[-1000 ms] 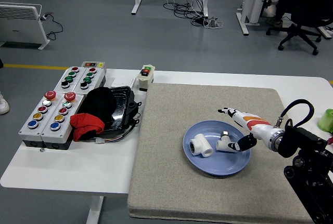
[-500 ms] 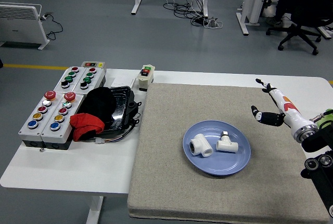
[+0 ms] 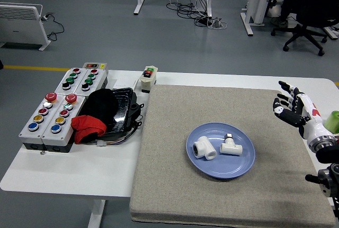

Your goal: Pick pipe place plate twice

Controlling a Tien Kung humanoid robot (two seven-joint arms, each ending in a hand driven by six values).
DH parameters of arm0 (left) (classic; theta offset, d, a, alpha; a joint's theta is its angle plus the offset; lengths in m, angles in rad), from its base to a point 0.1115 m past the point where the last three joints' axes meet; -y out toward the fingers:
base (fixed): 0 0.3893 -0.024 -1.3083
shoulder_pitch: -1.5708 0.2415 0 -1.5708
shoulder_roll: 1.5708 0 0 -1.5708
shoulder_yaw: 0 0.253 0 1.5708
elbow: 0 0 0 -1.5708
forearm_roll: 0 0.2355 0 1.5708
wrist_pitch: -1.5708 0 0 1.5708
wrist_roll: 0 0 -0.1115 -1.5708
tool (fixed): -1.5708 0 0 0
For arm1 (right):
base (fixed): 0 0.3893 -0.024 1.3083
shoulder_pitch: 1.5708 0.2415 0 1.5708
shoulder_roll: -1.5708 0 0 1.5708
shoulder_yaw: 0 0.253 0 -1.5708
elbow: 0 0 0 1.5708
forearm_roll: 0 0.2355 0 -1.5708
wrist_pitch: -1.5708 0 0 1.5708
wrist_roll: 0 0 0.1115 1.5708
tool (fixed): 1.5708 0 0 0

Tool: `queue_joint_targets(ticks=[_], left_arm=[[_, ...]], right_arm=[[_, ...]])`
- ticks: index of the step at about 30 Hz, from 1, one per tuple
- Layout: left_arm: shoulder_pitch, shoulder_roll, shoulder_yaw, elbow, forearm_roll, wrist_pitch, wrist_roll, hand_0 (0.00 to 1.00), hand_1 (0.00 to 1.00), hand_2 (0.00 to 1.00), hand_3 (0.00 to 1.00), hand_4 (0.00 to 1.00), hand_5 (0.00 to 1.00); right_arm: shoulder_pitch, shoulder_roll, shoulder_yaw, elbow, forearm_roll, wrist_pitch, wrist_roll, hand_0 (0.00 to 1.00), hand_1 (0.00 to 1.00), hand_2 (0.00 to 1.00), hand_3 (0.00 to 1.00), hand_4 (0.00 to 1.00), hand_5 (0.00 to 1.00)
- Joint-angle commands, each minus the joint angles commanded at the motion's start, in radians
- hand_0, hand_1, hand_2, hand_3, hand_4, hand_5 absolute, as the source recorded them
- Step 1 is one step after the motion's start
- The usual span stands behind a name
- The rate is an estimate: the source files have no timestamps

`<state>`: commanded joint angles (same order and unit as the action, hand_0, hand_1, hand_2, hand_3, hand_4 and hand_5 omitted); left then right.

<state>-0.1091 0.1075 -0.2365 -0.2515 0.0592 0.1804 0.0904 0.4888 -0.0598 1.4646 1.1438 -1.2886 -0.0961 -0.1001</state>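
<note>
Two white pipe fittings lie on the blue plate point(image 3: 201, 164) on the grey mat: an elbow-like piece point(image 3: 203, 149) on the left and a tee piece point(image 3: 231, 146) on the right. My right hand point(image 3: 291, 106) is raised at the mat's far right edge, well clear of the plate, fingers spread and holding nothing. The left arm is out of sight.
A black tray point(image 3: 123, 112) with a black cloth and a red cloth sits left of the mat. Grey button boxes point(image 3: 53, 117) stand at the table's left, a small switch box point(image 3: 148, 77) at the back. A green object point(image 3: 333, 121) shows at the right edge.
My right hand has let go of the tee piece on the plate and pulled back to the right, rising away from the plate. Both fittings stay on the plate.
</note>
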Motion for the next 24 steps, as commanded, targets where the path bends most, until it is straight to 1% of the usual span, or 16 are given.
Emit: queue_joint_targets(ticks=[2,3,6,8,9,14,15,20,21,24], left_arm=[[-0.001,0.001,0.002,0.0,-0.002,-0.001,-0.001,0.623,0.588,0.517,0.589,0.268,0.998],[-0.002,0.001,0.002,0.0,-0.002,-0.001,-0.001,0.623,0.588,0.516,0.589,0.269,0.998],[-0.003,0.001,0.001,0.0,0.001,-0.001,-0.001,0.623,0.588,0.516,0.589,0.269,0.998],[-0.003,0.001,0.001,0.0,0.0,-0.001,-0.001,0.623,0.588,0.516,0.589,0.269,0.998],[-0.003,0.001,0.001,0.0,0.001,-0.001,-0.001,0.623,0.587,0.515,0.59,0.269,0.998],[-0.004,0.0,0.0,0.0,0.001,0.0,0.0,0.623,0.587,0.515,0.59,0.269,0.998],[-0.004,0.0,0.0,0.0,0.001,0.0,0.0,0.623,0.587,0.516,0.59,0.27,0.998],[-0.003,0.0,-0.002,0.0,0.002,0.0,0.001,0.623,0.587,0.516,0.59,0.27,0.998],[-0.003,-0.001,-0.002,0.0,0.003,0.0,0.001,0.623,0.587,0.517,0.589,0.27,0.998],[-0.003,-0.001,-0.001,0.0,0.0,0.0,0.0,0.623,0.587,0.517,0.589,0.27,0.998]], right_arm=[[-0.011,0.003,0.018,0.005,0.085,-0.002,-0.019,0.861,0.817,0.906,0.848,0.451,0.294],[-0.016,0.004,0.025,0.007,0.124,-0.002,-0.024,0.845,0.808,0.885,0.845,0.481,0.443],[-0.028,0.007,0.044,0.012,0.252,0.001,-0.025,0.845,0.808,0.885,0.845,0.481,0.443],[-0.032,0.01,0.054,0.013,0.308,0.003,-0.026,0.845,0.808,0.885,0.845,0.481,0.443],[-0.034,0.012,0.059,0.014,0.325,0.002,-0.025,0.845,0.804,0.877,0.842,0.485,0.487],[-0.034,0.015,0.068,0.011,0.345,-0.009,-0.023,0.845,0.804,0.877,0.842,0.485,0.487],[-0.034,0.015,0.068,0.011,0.346,-0.01,-0.023,0.836,0.794,0.852,0.825,0.466,0.462],[-0.033,0.016,0.069,0.012,0.359,-0.011,-0.023,0.836,0.794,0.852,0.825,0.466,0.462],[-0.034,0.017,0.07,0.013,0.362,-0.01,-0.023,0.833,0.791,0.844,0.823,0.461,0.523],[-0.034,0.018,0.071,0.014,0.369,-0.011,-0.024,0.833,0.791,0.844,0.823,0.461,0.523]])
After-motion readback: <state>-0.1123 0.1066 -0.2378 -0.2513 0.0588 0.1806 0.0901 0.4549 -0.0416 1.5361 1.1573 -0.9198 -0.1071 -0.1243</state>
